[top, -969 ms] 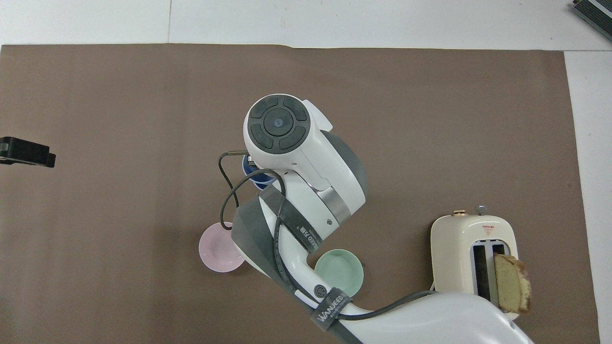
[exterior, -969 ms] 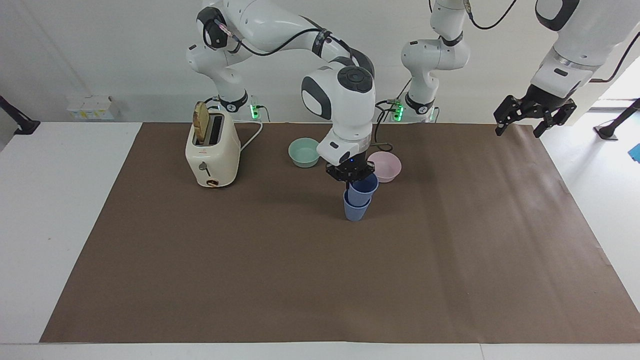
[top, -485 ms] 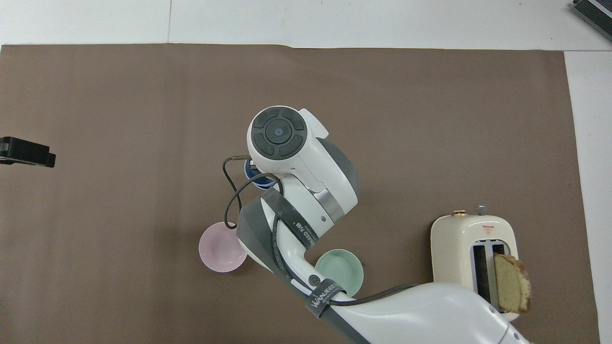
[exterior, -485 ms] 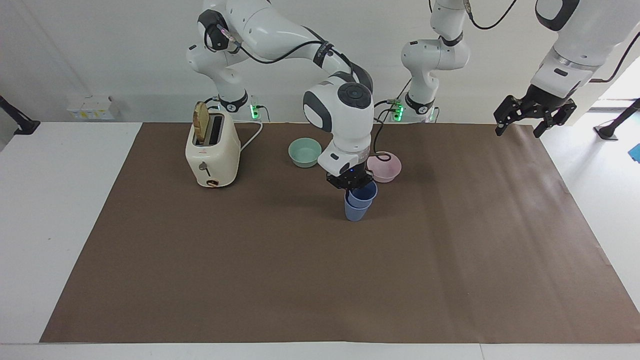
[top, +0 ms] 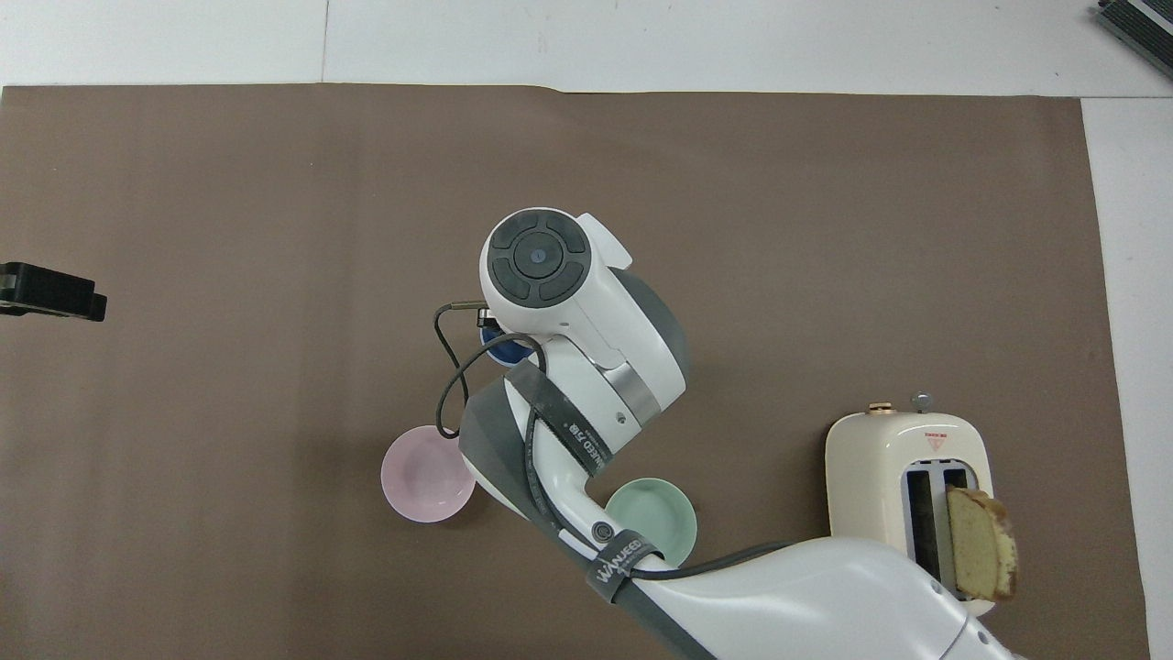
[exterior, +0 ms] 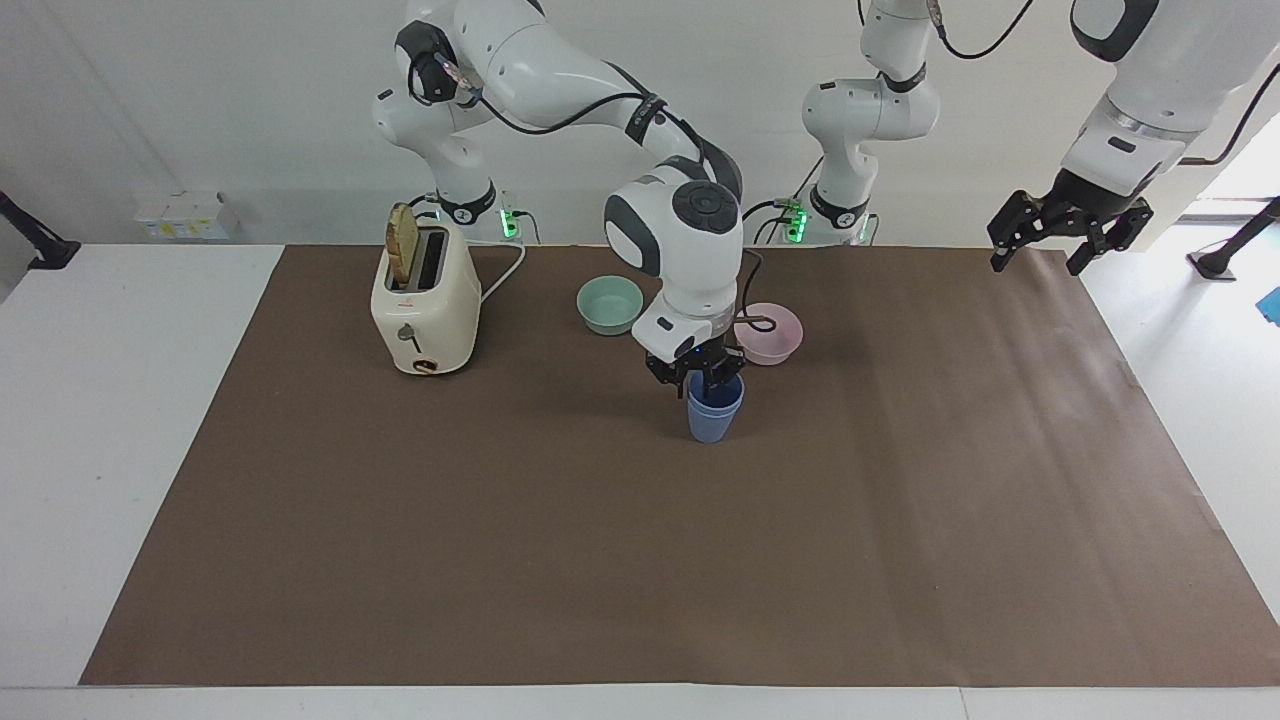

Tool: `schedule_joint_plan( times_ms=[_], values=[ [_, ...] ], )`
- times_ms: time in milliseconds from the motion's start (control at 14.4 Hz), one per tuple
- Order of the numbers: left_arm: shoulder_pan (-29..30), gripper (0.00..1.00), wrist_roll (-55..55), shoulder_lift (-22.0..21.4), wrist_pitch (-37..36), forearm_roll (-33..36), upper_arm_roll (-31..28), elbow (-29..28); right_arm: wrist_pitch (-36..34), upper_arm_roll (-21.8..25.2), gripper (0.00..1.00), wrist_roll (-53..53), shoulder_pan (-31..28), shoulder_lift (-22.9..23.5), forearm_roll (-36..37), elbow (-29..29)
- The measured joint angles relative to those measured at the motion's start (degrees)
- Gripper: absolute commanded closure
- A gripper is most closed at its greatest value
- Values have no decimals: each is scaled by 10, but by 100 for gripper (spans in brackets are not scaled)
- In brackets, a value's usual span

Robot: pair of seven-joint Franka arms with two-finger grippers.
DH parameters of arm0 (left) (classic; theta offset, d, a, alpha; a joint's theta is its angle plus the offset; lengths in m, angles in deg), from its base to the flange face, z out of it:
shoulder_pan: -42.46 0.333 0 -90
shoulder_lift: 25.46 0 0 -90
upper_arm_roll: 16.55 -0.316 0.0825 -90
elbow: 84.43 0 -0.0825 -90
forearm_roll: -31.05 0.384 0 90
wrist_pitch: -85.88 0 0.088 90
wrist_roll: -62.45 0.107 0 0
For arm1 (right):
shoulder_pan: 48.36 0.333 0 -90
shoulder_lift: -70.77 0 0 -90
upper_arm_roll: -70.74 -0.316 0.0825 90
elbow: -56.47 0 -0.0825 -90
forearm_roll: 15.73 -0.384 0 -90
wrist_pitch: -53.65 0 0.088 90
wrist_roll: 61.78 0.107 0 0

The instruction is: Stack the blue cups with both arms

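Two blue cups (exterior: 714, 418) stand nested near the middle of the brown mat, the upper one sunk deep into the lower. My right gripper (exterior: 697, 380) hangs directly over their rim, and its fingers are spread open with the tips at the rim. In the overhead view the right arm's wrist covers the gripper, and only a sliver of the blue cups (top: 502, 346) shows. Above the mat's edge at the left arm's end, my left gripper (exterior: 1040, 262) waits open and holds nothing. Its black tip (top: 50, 293) shows in the overhead view.
A cream toaster (exterior: 425, 310) with a bread slice in it stands toward the right arm's end. A mint-green bowl (exterior: 610, 303) and a pink bowl (exterior: 778, 338) sit nearer to the robots than the cups. The lower parts of my two white arms (exterior: 865, 110) stand at the table's back.
My right gripper has lowered the upper cup into the lower one until it sits nested, and its fingers have spread. The left arm has not moved.
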Motion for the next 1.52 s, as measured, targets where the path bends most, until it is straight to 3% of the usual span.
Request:
schedule_joint_plan(
  times_ms=[277, 485, 692, 1038, 1523],
  values=[
    [0, 0, 0, 0, 0, 0, 0, 0, -19, 3, 0, 0, -1, -5, 1, -10],
    [0, 0, 0, 0, 0, 0, 0, 0, -48, 9, 0, -1, -22, -45, 3, -28],
    [0, 0, 0, 0, 0, 0, 0, 0, -144, 8, 0, -70, -77, -117, 3, -40],
    [0, 0, 0, 0, 0, 0, 0, 0, -244, 8, 0, -208, -175, -198, 1, -47],
    [0, 0, 0, 0, 0, 0, 0, 0, -311, 10, 0, -357, -291, -265, -28, -45]
  ],
)
